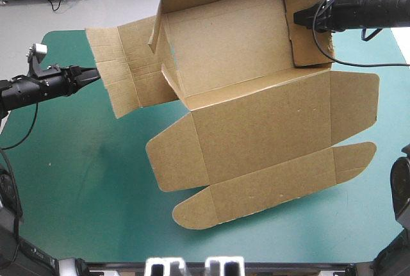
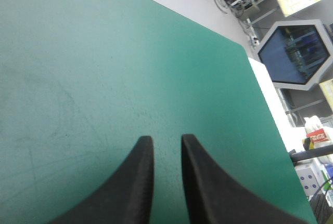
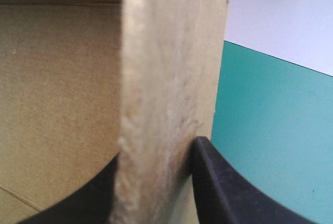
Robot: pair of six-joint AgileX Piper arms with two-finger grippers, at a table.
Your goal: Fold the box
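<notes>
The brown box (image 1: 256,129) lies partly formed across the teal-green table (image 1: 77,180). Its tray (image 1: 224,39) has walls raised at the far side and is tilted up. The lid panel with its rounded flaps (image 1: 275,186) lies flat toward the near edge. A creased side flap (image 1: 125,64) juts out to the left. My right gripper (image 1: 298,16) is shut on the tray's right wall (image 3: 171,68), which stands between its fingers (image 3: 218,182). My left gripper (image 1: 96,74) hovers just beside the left flap's edge. In its own view the left gripper (image 2: 162,146) has a narrow gap between the fingers, holding nothing over bare cover (image 2: 104,52).
Bare teal-green cover stretches along the near left part of the table (image 1: 70,212) and the far right corner (image 1: 384,52). The table's far edge (image 1: 70,31) runs behind the left flap, with grey floor beyond it.
</notes>
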